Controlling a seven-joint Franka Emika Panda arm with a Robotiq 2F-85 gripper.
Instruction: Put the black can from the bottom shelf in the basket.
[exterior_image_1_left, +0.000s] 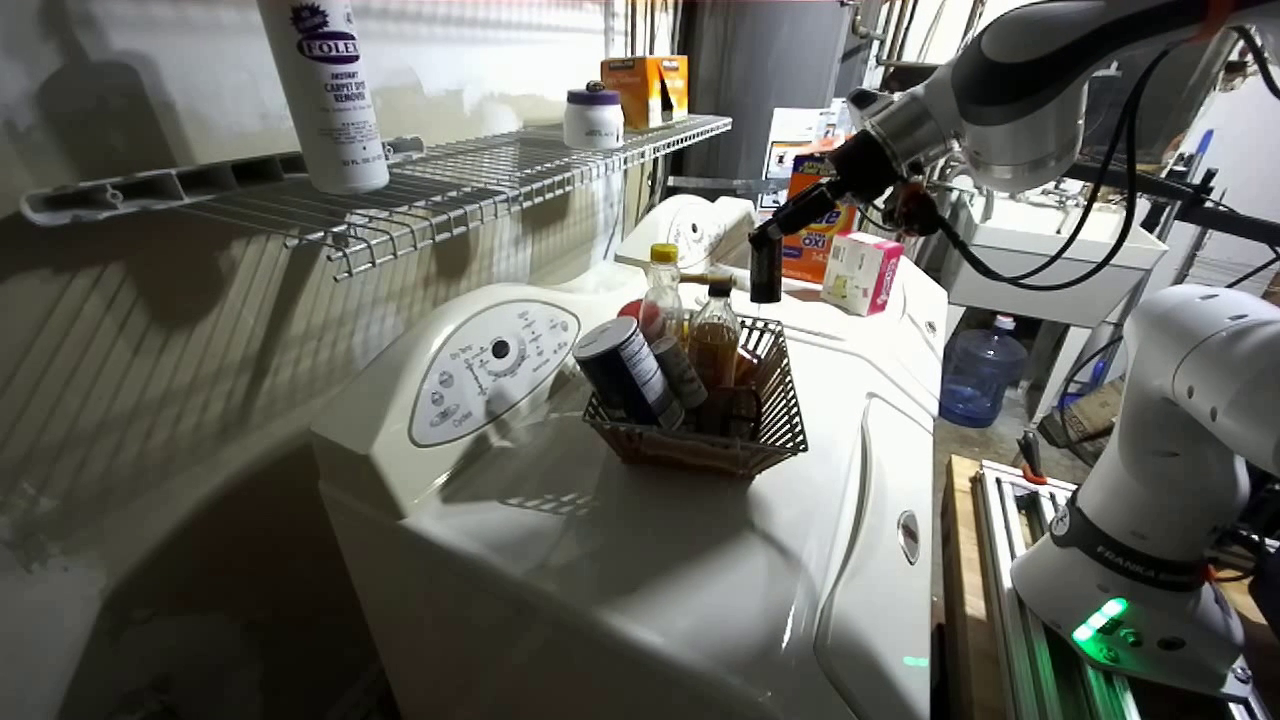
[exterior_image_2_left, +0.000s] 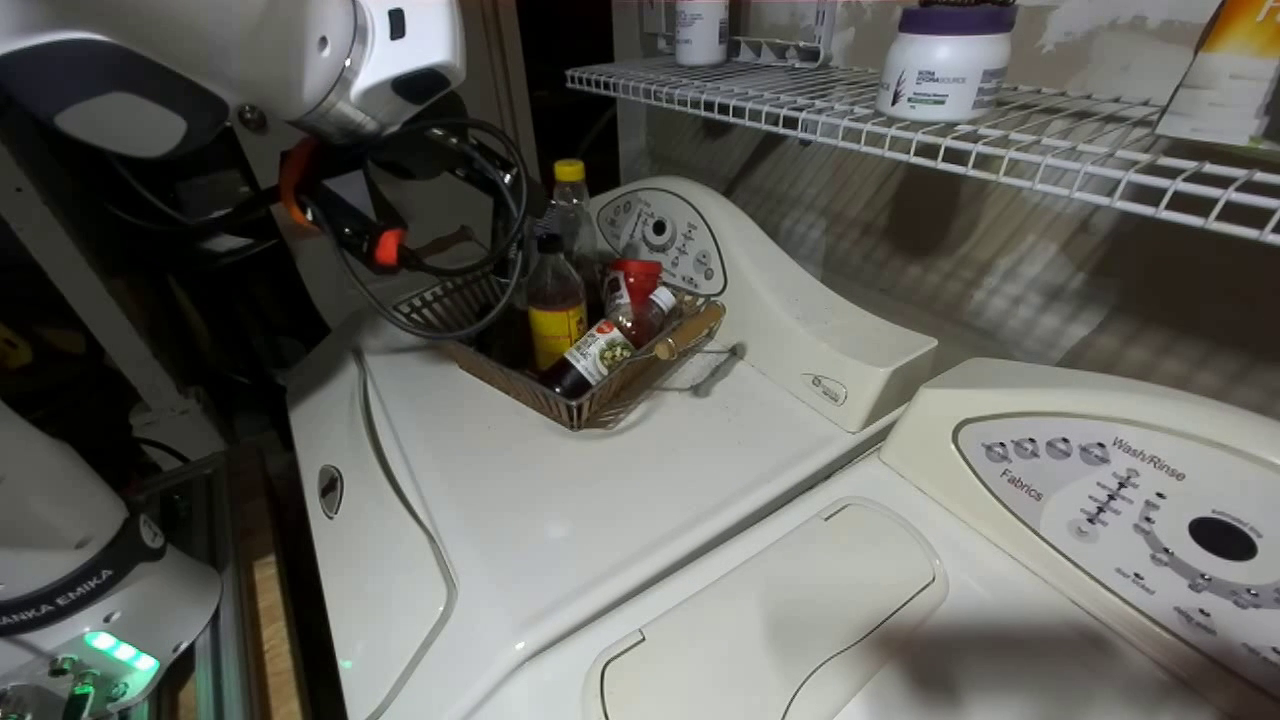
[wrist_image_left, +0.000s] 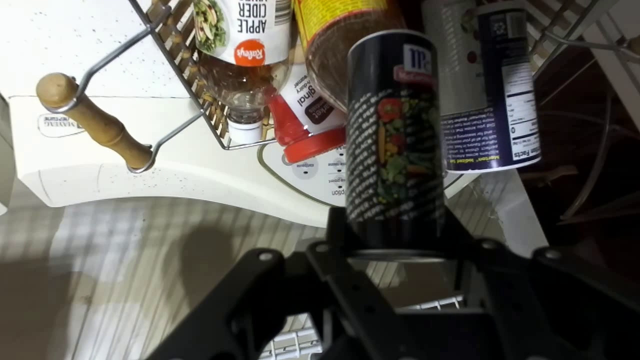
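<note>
The black can (exterior_image_1_left: 766, 270) hangs upside down in my gripper (exterior_image_1_left: 768, 236), its bottom end between the fingers. In the wrist view the can (wrist_image_left: 392, 130) shows a vegetable picture on its label, and the gripper (wrist_image_left: 395, 230) is closed around one end. The brown basket (exterior_image_1_left: 775, 400) stands on the white machine and also shows in an exterior view (exterior_image_2_left: 510, 385). The can is higher than the basket, near its far rim in an exterior view; whether it is directly over the inside I cannot tell. Cables and the arm hide much of the gripper in an exterior view (exterior_image_2_left: 505, 200).
The basket holds a blue salt canister (exterior_image_1_left: 628, 372), a yellow-capped bottle (exterior_image_1_left: 663, 285), a black-capped bottle (exterior_image_1_left: 714, 340) and other items. A wire shelf (exterior_image_1_left: 520, 180) with a white bottle (exterior_image_1_left: 325, 95) is on the wall. An orange box (exterior_image_1_left: 805, 240) and a pink box (exterior_image_1_left: 860, 272) stand behind.
</note>
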